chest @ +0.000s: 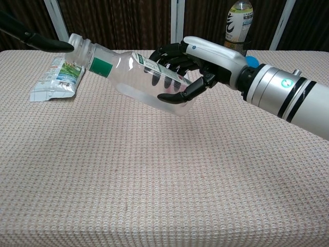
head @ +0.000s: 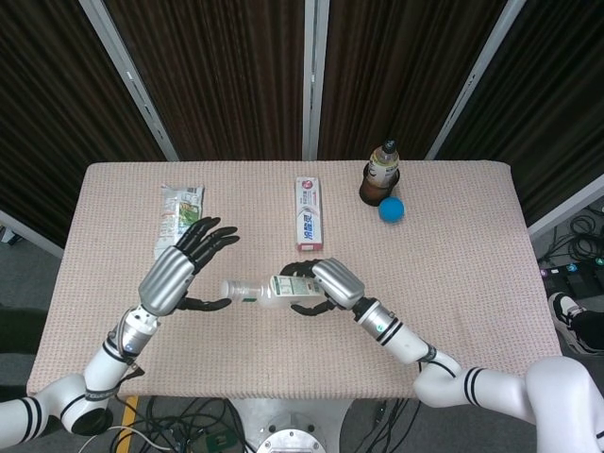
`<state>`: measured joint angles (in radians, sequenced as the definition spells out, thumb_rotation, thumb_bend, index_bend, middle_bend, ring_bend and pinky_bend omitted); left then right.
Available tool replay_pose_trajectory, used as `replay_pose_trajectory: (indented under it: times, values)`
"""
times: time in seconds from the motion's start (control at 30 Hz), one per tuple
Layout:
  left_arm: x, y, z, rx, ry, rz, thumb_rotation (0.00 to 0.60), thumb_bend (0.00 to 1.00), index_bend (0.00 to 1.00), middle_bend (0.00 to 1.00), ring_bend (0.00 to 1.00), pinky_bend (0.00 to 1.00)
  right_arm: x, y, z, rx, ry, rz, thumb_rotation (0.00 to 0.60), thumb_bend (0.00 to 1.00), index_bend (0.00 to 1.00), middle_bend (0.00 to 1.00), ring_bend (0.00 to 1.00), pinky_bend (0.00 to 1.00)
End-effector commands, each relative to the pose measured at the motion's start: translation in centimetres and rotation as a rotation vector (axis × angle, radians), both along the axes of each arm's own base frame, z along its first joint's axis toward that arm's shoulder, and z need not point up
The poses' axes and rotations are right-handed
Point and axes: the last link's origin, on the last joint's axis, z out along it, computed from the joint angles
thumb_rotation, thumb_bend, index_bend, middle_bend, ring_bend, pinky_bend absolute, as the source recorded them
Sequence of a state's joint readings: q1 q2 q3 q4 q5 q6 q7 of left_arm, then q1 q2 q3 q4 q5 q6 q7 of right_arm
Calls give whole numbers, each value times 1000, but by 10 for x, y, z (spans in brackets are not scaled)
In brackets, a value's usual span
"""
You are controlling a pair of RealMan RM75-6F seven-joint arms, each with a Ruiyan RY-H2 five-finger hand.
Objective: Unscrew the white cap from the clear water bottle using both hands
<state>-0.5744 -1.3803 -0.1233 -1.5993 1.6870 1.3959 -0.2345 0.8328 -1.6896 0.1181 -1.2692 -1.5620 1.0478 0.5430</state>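
The clear water bottle (head: 257,290) lies nearly level above the table, its white cap (head: 227,289) pointing to the left. My right hand (head: 328,283) grips its labelled lower half. In the chest view the bottle (chest: 128,72) tilts up to the left, with the right hand (chest: 198,62) wrapped round its base. My left hand (head: 177,271) hovers beside the cap with its fingers spread toward the far side. Its thumb tip (chest: 49,45) touches the cap (chest: 78,43); nothing else of that hand shows in the chest view.
A green and white snack packet (head: 179,214) lies at the far left, also seen as the packet (chest: 56,78) behind the cap. A toothpaste box (head: 308,213) lies mid-table. A drink bottle in a dark holder (head: 381,172) and a blue ball (head: 392,209) stand far right.
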Motion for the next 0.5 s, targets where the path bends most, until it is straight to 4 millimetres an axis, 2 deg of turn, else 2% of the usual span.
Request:
replay_pose_trajectory:
  times: [0.03, 0.5]
  values:
    - [1, 0, 0, 1, -2, -4, 600, 0, 150, 111, 0, 20, 0, 0, -1, 3, 3, 0, 600, 676, 705, 601, 468, 497]
    - [-8, 1, -2, 0, 22, 27, 600, 0, 151, 111, 0, 20, -3, 0, 8, -16, -25, -2, 600, 677, 706, 602, 468, 504]
